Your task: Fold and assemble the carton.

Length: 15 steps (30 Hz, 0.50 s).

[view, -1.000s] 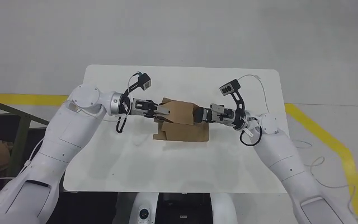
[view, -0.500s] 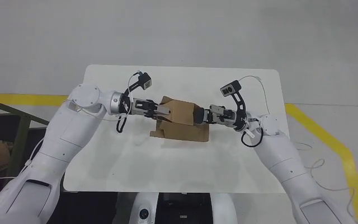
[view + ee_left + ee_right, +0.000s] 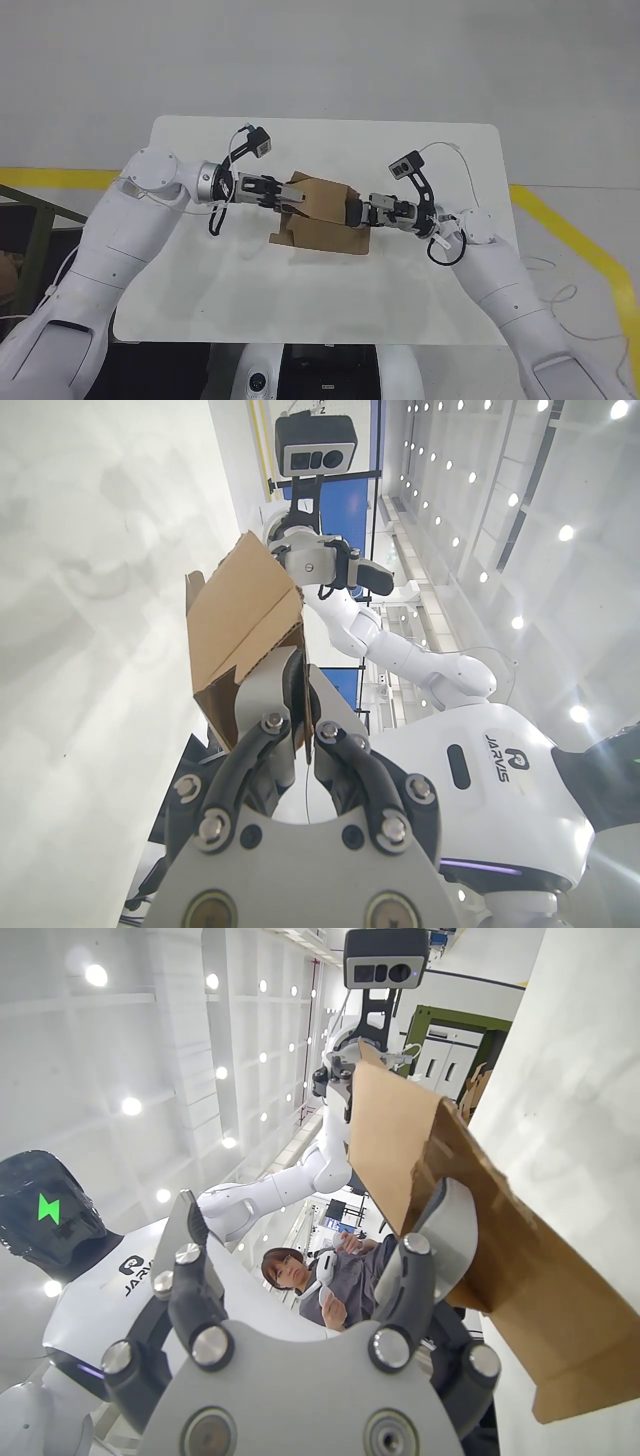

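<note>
Above the white table (image 3: 200, 290), near the middle of the top view, the brown carton (image 3: 322, 215) is found between the two arms, partly opened and not yet squared. At its left end the left gripper (image 3: 290, 197) is placed. In the left wrist view the left gripper (image 3: 300, 680) is seen with its jaws pressed together on one thin cardboard wall, close to a corner of the carton (image 3: 240, 625). At the right end of the carton the right gripper (image 3: 352, 212) is placed. In the right wrist view the jaws of the right gripper (image 3: 317, 1213) are spread wide: one finger (image 3: 450, 1208) lies against a cardboard panel and the other stands free, so nothing is pinched there. The carton is judged to be light and fairly stiff across its panels, but weak at the scored folds and easily creased. It is best taken at a panel edge close to a fold, not at a loose flap. How the jaws stand is made clear by the wrist views, while the place of the carton over the table and the loose flaps at its lower left are given by the top view. The carton is lifted off the table.
</note>
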### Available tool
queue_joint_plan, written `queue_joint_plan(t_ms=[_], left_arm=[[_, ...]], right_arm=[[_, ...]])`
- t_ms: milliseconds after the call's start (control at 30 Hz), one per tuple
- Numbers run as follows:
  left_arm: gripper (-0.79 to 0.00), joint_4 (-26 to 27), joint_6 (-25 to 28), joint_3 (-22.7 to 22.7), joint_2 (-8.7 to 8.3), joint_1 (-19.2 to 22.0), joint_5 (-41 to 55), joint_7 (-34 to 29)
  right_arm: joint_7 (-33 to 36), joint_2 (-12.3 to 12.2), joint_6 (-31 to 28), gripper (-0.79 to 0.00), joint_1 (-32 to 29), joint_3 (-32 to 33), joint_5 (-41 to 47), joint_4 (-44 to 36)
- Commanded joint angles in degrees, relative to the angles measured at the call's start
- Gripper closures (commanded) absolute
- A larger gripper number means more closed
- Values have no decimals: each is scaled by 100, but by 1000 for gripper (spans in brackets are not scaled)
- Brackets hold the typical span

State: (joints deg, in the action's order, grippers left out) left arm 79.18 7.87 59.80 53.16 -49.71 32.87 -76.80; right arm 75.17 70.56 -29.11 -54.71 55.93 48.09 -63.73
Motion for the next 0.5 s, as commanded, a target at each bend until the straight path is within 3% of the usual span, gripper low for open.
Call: queue_joint_plan(t_ms=[0, 333, 467], left_arm=[[0, 5, -1, 5, 4, -6, 6, -5], [0, 8, -3, 50, 19, -25, -3, -13], [0, -1, -11, 59, 24, -35, -26, -29]], right_arm=[[0, 23, 0, -717, 18, -37, 4, 34], [1, 138, 1, -699, 98, -190, 48, 216], [-53, 166, -54, -631, 147, -178, 11, 200]])
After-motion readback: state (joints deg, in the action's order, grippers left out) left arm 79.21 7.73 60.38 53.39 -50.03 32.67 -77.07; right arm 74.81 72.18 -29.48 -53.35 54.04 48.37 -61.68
